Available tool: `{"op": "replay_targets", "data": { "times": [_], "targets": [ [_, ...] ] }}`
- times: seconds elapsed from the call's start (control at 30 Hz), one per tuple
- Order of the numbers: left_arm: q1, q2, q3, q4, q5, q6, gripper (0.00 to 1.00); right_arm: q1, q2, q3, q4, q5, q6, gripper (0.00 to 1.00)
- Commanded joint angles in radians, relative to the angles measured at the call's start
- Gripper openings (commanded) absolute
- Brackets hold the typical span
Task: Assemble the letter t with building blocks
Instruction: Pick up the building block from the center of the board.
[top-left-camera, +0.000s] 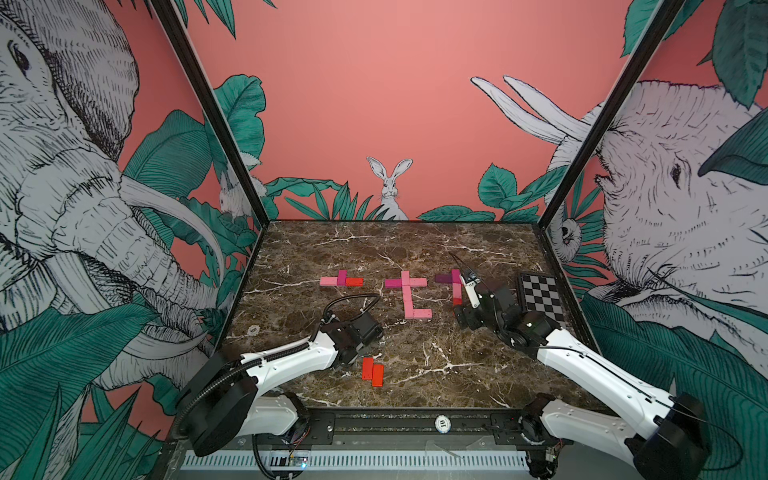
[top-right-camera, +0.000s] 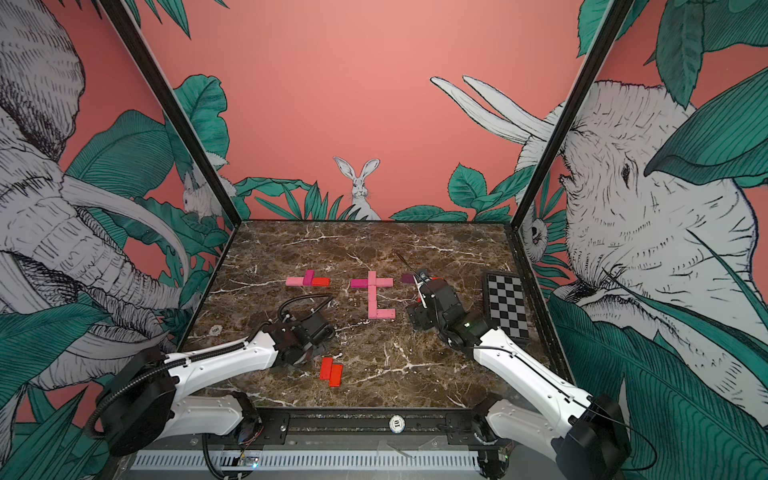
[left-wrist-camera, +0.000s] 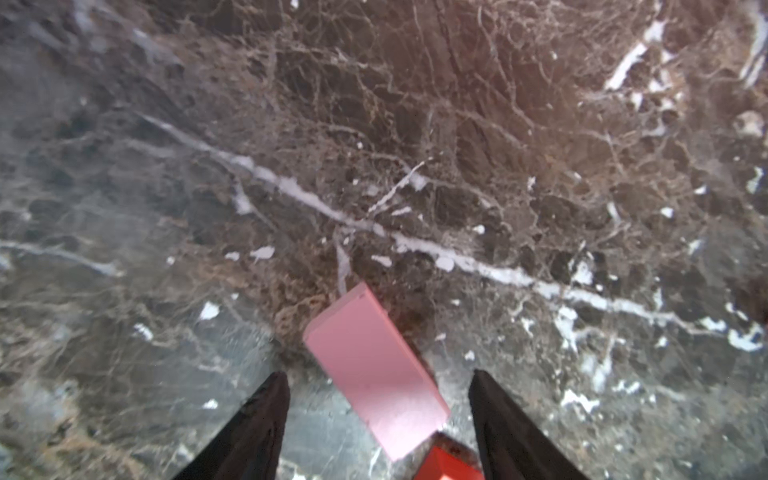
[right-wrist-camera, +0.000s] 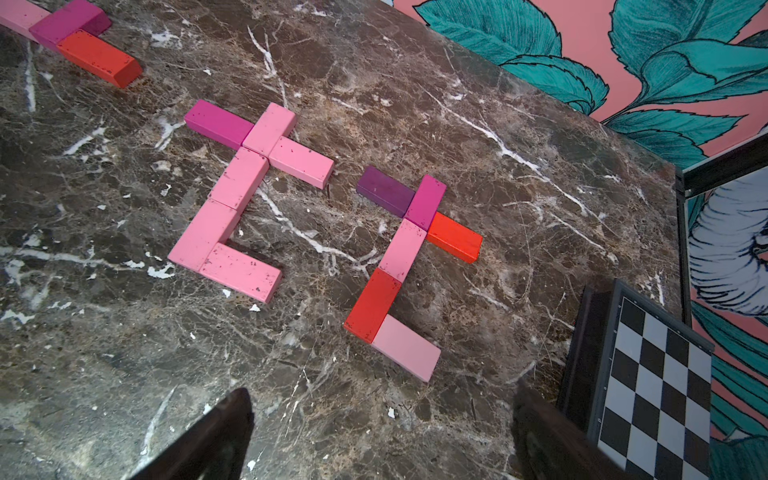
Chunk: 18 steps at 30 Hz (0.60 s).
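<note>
Marble-patterned table (top-left-camera: 457, 386) is carrying three figures, and I am reading them from the left. The unfinished letter (top-left-camera: 341, 280) is showing only a crossbar with a short stub, so it is lacking its stem. Nearer me, the left hand (left-wrist-camera: 378, 374) is straddling a pale pink block (left-wrist-camera: 365, 353) that is lying askew on the table. Its fingers (left-wrist-camera: 257, 419) are standing part-way apart, clear of both long sides. One end of that block is sitting against or over a red block (left-wrist-camera: 449, 465); I cannot tell which.

Risk: the block is lying diagonal to the jaws, so a squeeze is likely to catch its corners, spin it or shove the red neighbour.

Moving right, the middle letter (top-left-camera: 409, 295) and the right letter (right-wrist-camera: 401, 249) are looking complete. The right hand (right-wrist-camera: 382, 390) is hovering wide and empty beside the right letter, and a careless descent there is risking scattering it. The checkerboard plate (top-left-camera: 540, 297) is sitting at the far right.
</note>
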Motion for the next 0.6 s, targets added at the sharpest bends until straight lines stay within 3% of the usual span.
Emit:
{"op": "replay_targets", "data": {
  "times": [0.0,0.13,0.23,0.43,0.57],
  "targets": [
    [0.006,0.04,0.0,0.053,0.028,0.033,0.7,-0.006,0.001,0.042,-0.005,0.006,0.003,0.95],
    [0.008,0.086,-0.008,0.084,0.045,0.036,0.7,-0.006,-0.009,0.041,-0.005,0.011,-0.001,0.95],
    [0.011,0.1,-0.017,0.089,0.04,0.041,0.64,-0.007,-0.007,0.047,-0.011,0.012,-0.004,0.95],
    [0.04,0.084,-0.042,0.091,0.049,0.094,0.28,-0.007,-0.004,0.056,-0.017,0.009,-0.005,0.95],
    [0.059,0.07,-0.031,0.072,0.061,0.184,0.23,-0.006,-0.005,0.059,-0.018,0.009,-0.004,0.95]
  ]
}}
